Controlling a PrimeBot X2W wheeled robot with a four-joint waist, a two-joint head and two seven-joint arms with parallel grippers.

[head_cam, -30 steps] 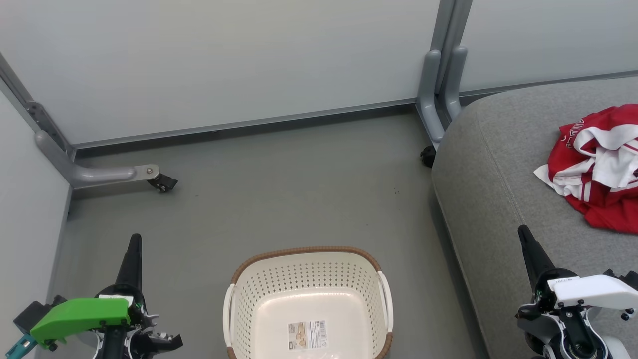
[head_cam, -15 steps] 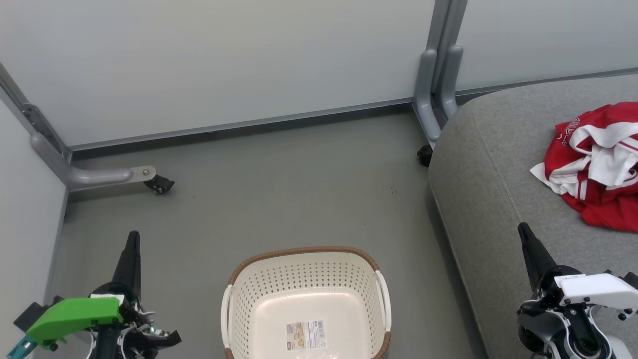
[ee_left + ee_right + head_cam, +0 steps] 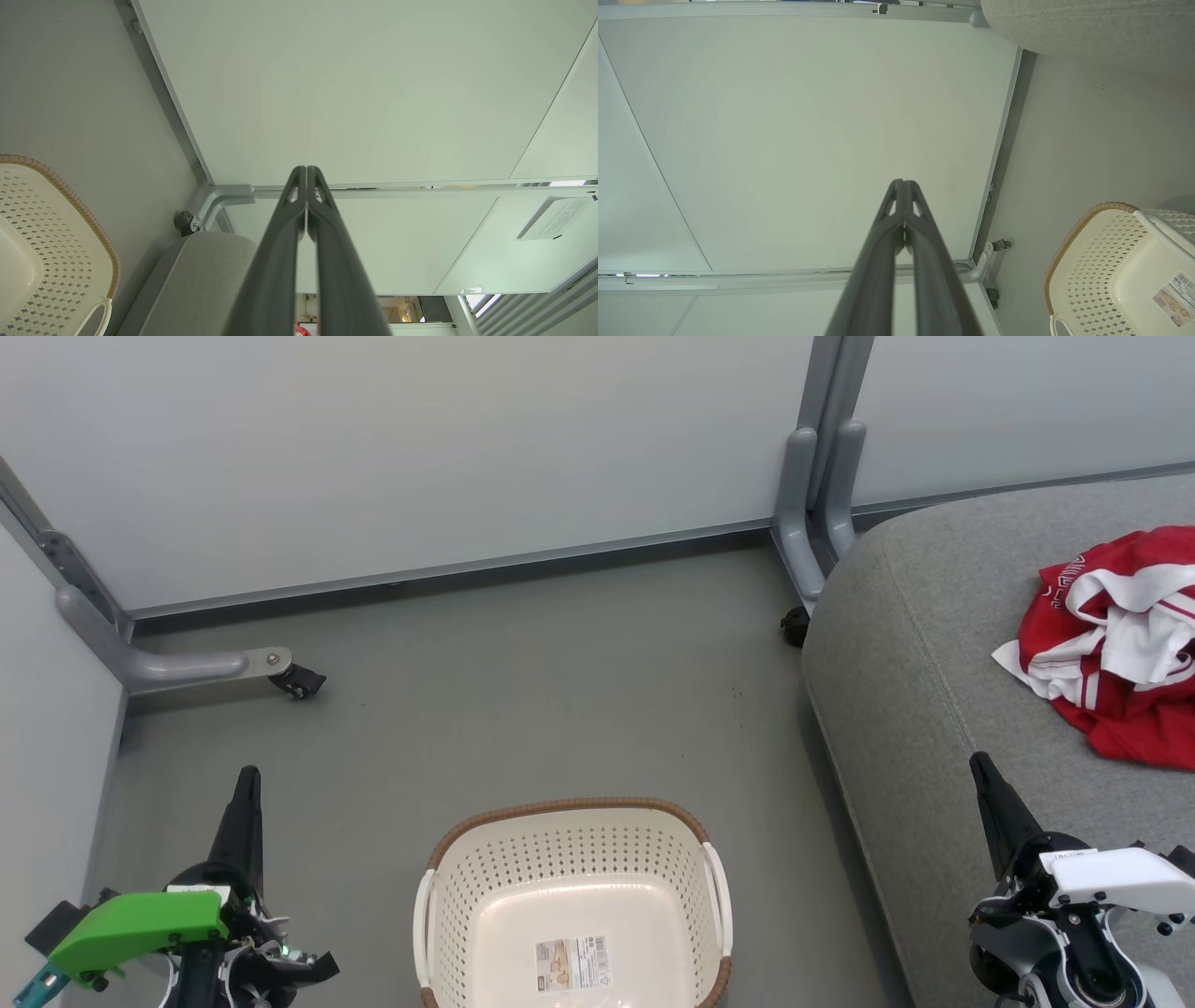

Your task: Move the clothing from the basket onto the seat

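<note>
The red and white clothing [image 3: 1116,644] lies crumpled on the grey seat [image 3: 924,709] at the right edge of the head view. The cream basket [image 3: 571,905] with its brown rim stands on the floor at the bottom centre, holding nothing but a barcode label [image 3: 569,963]. My left gripper [image 3: 247,779] is shut at the lower left, well left of the basket. My right gripper [image 3: 980,767] is shut at the lower right, over the seat's front part, below the clothing. In both wrist views the fingers [image 3: 306,170] [image 3: 903,183] are pressed together on nothing. The basket [image 3: 46,242] [image 3: 1115,270] sits at the edge of each wrist view.
Pale partition walls [image 3: 420,448] close off the back and left. Their grey feet with black casters [image 3: 299,681] [image 3: 795,625] stand on the grey floor [image 3: 523,700]. Open floor lies between the basket and the back wall.
The head camera shifted slightly, so the whole picture slid a little left. Both grippers stay shut and the clothing has not moved on the seat.
</note>
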